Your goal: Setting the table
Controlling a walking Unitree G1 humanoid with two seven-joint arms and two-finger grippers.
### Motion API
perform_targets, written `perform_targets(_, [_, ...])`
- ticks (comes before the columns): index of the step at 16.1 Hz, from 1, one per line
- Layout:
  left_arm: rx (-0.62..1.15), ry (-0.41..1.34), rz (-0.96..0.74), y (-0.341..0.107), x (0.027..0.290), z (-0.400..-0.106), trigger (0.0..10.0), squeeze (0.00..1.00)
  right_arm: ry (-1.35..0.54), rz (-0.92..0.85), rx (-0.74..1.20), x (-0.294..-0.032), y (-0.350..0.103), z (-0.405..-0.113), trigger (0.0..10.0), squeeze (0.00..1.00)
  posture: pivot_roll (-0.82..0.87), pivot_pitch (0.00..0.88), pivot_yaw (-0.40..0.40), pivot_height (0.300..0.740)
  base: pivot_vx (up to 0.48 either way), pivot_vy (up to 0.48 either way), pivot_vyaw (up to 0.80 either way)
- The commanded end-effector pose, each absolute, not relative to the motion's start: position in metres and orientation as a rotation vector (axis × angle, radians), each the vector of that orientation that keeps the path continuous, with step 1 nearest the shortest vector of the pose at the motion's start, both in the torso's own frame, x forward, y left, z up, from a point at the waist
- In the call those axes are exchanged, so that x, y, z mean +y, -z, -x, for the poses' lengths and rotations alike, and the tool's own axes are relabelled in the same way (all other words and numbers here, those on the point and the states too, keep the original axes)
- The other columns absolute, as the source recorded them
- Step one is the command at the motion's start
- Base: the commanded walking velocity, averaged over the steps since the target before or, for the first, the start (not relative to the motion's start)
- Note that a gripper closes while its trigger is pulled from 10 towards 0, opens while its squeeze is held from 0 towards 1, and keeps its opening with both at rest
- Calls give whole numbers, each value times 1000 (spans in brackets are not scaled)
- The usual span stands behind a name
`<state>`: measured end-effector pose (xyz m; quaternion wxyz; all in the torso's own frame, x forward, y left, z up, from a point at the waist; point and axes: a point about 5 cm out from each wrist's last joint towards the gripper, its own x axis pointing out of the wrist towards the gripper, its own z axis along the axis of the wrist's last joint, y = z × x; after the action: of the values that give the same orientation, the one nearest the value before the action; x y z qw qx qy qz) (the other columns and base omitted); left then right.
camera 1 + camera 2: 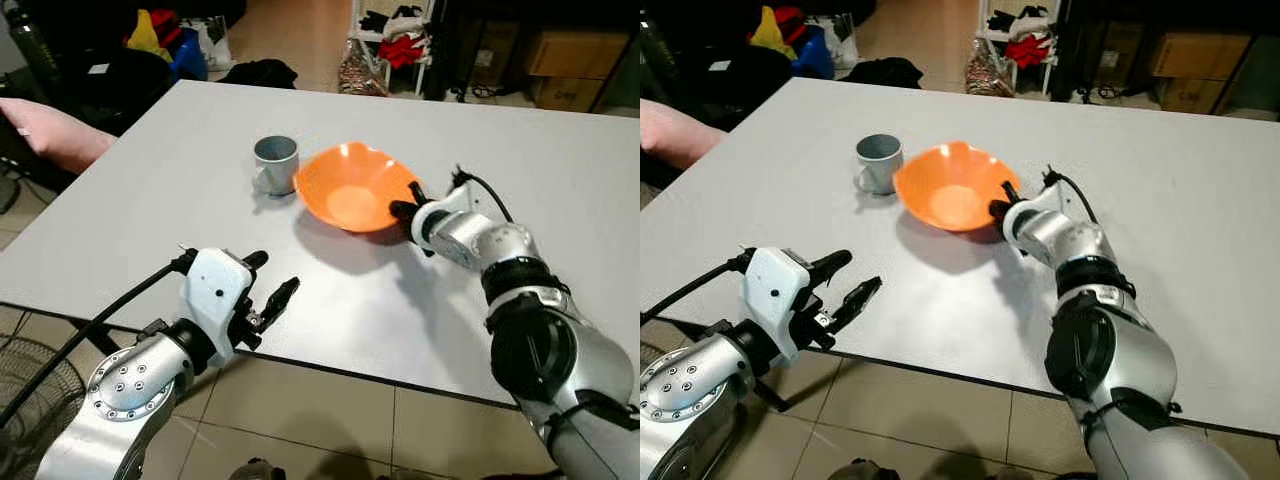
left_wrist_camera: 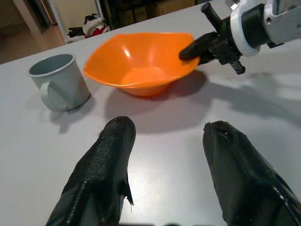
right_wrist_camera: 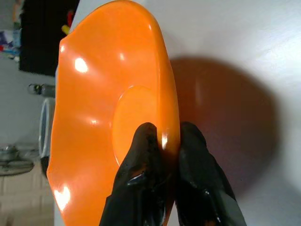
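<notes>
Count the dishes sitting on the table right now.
2: an orange bowl near the table's middle, its rim pinched by the right pincer, and a grey mug just to its left. Nothing seems hidden behind them.

No legible text, label or number is found; the distant cardboard boxes (image 1: pixel 565 52) appear unmarked, possibly through blur.

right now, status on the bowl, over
Right tool shut on the orange bowl rim, one finger inside, one outside. Left tool open, hovering at the table near edge. Grey mug sits close beside the bowl.
</notes>
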<state>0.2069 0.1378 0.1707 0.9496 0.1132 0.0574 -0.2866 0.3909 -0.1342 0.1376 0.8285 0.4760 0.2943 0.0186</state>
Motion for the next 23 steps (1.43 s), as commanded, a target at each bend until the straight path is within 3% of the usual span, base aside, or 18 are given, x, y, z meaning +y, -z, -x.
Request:
perform_targets(1, [101, 595, -242, -176, 136, -208, 10000, 0, -81, -1026, 562, -130, -155, -399, 10000, 0, 2, 64, 51, 740, 0, 0, 0])
perform_targets(10, [101, 590, -245, -177, 136, -212, 10000, 0, -8, -920, 547, -133, -156, -402, 10000, 0, 0, 62, 46, 740, 0, 0, 0])
perform_targets(11, [101, 588, -244, -177, 136, -212, 10000, 0, 2, -912, 542, -134, -155, -403, 10000, 78, -1, 63, 46, 740, 0, 0, 0])
perform_targets(12, [100, 587, -245, -177, 136, -212, 10000, 0, 10, -913, 540, -134, -155, -403, 10000, 325, -1, 62, 46, 740, 0, 0, 0])
perform_targets(13, [100, 586, -245, -177, 136, -212, 10000, 0, 14, -921, 540, -134, -155, -403, 10000, 796, -2, 62, 46, 740, 0, 0, 0])
perform_targets(14, [99, 585, -246, -177, 135, -212, 10000, 0, 12, -922, 539, -134, -155, -403, 10000, 988, -2, 62, 46, 740, 0, 0, 0])
perform_targets(19, [91, 575, -241, -177, 136, -214, 10000, 0, 9, -938, 514, -139, -161, -405, 10000, 1000, -18, 46, 46, 740, 0, 0, 0])
perform_targets(23, [72, 543, -203, -176, 137, -212, 10000, 0, -46, -810, 509, -152, -169, -405, 10000, 1000, -36, 17, 43, 740, 0, 0, 0])
